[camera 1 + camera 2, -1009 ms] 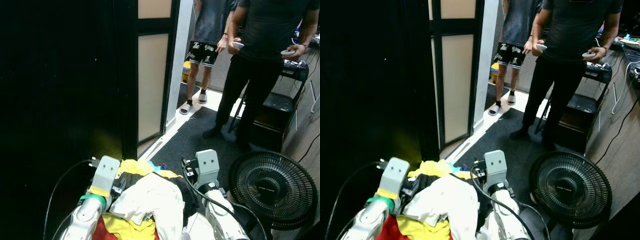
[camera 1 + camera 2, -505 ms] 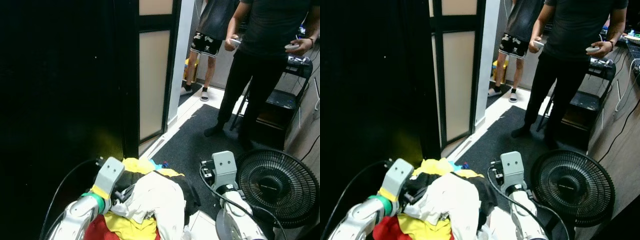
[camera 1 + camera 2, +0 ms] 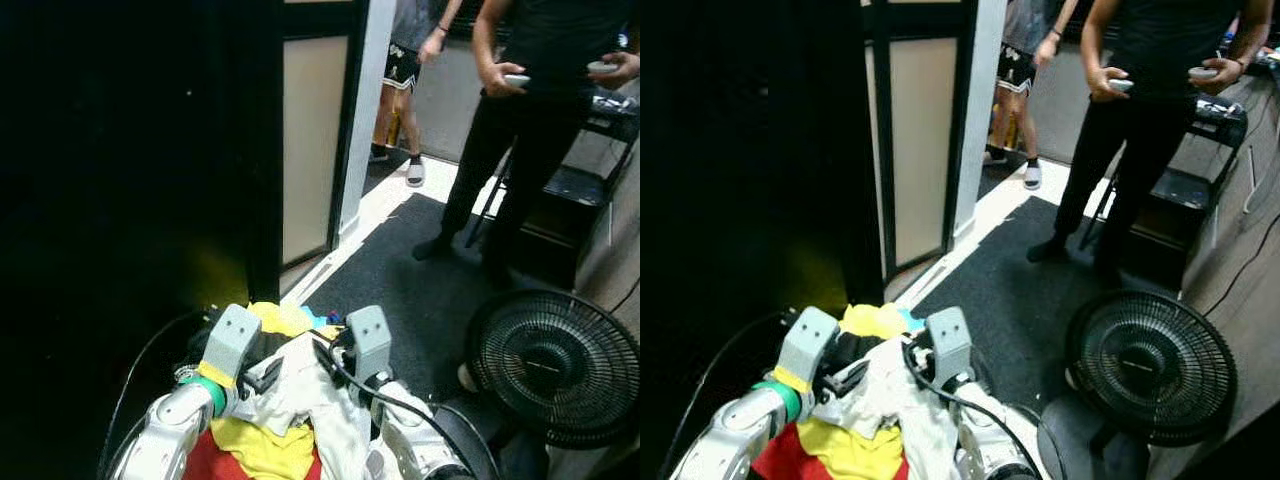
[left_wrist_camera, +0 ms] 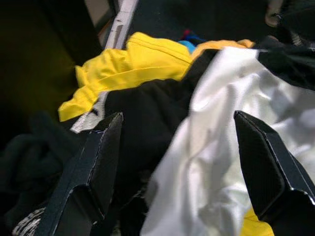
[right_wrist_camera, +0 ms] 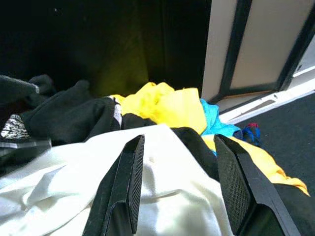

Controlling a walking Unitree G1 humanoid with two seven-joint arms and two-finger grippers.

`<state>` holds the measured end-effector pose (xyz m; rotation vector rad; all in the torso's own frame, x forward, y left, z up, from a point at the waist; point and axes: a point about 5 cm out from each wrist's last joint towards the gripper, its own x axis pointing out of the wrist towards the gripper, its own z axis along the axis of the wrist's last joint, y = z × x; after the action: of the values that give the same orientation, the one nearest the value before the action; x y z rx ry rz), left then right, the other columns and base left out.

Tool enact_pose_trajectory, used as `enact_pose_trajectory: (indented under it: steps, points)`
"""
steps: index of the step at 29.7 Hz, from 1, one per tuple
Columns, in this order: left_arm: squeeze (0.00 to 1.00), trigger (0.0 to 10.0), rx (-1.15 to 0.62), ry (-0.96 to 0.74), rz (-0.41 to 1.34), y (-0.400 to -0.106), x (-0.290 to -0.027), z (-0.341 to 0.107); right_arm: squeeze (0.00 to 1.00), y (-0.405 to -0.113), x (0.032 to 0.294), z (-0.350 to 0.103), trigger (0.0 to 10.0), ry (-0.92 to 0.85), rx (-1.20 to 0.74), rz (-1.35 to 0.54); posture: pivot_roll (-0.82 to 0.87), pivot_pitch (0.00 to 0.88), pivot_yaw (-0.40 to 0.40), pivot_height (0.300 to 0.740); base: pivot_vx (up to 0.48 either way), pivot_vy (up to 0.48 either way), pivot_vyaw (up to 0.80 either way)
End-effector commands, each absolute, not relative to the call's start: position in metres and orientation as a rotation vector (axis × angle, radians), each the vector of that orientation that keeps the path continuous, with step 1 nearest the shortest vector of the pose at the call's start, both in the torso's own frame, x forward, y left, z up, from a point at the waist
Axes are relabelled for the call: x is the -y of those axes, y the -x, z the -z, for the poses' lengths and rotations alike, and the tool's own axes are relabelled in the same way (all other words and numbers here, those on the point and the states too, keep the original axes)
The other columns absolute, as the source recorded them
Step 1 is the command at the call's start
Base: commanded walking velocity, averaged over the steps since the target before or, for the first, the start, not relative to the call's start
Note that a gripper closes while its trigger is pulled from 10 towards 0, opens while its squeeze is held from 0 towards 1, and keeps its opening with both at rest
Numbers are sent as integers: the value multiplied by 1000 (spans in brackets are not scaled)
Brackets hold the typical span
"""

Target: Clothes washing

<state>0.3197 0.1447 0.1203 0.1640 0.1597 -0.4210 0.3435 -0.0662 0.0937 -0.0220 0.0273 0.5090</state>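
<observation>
The clothes pile (image 3: 285, 420) sits between the two arms, close against the robot's front: white garment (image 4: 231, 147) on top, yellow (image 5: 162, 105), black and red pieces beneath. The left gripper (image 4: 179, 162) has its fingers (image 4: 96, 167) spread wide over the black and white cloth. The right gripper (image 5: 179, 189) is likewise open above the white garment. Beyond lie a dark mat (image 3: 400, 290), a floor fan (image 3: 555, 365), and two people (image 3: 530, 110) standing by the doorway. No writing can be read.

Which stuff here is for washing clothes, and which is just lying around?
For the washing:
- pile of clothes: white, yellow, black, red pieces
- left gripper, jaws open around the pile
- right gripper, jaws open over it

Just around:
- floor fan
- dark mat
- two people standing
</observation>
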Motion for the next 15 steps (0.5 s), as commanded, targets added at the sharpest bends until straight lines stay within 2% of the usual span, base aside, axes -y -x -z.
enact_pose_trajectory:
  steps: [1, 4, 8, 10, 12, 13, 15]
  points:
    - [0, 10000, -175, -143, 428, -316, -142, -117, 0, -341, 62, -87, 10000, 30, -65, -535, 41, 138, 13, 740, 0, 0, 0]
    - [0, 10000, -169, -134, 426, -313, -142, -118, 0, -336, 56, -81, 10000, 52, -89, -567, 46, 137, 11, 740, 0, 0, 0]
    - [0, 10000, -173, -134, 426, -312, -143, -118, 0, -333, 62, -69, 10000, 71, -144, -544, 47, 138, 18, 740, 0, 0, 0]
    - [0, 10000, -180, -136, 424, -311, -142, -118, 0, -323, 68, -47, 10000, 67, -269, -572, 45, 135, 30, 740, 0, 0, 0]
    - [0, 10000, -182, -137, 425, -311, -142, -118, 0, -320, 67, -44, 10000, 62, -291, -606, 45, 134, 30, 740, 0, 0, 0]
    - [0, 10000, -182, -138, 425, -311, -142, -118, 1000, -319, 66, -42, 10000, 60, -301, -628, 45, 134, 30, 740, 0, 0, 0]
    - [0, 10000, -182, -140, 426, -311, -141, -119, 1000, -317, 63, -43, 10000, 55, -295, -669, 44, 130, 32, 740, 0, 0, 0]
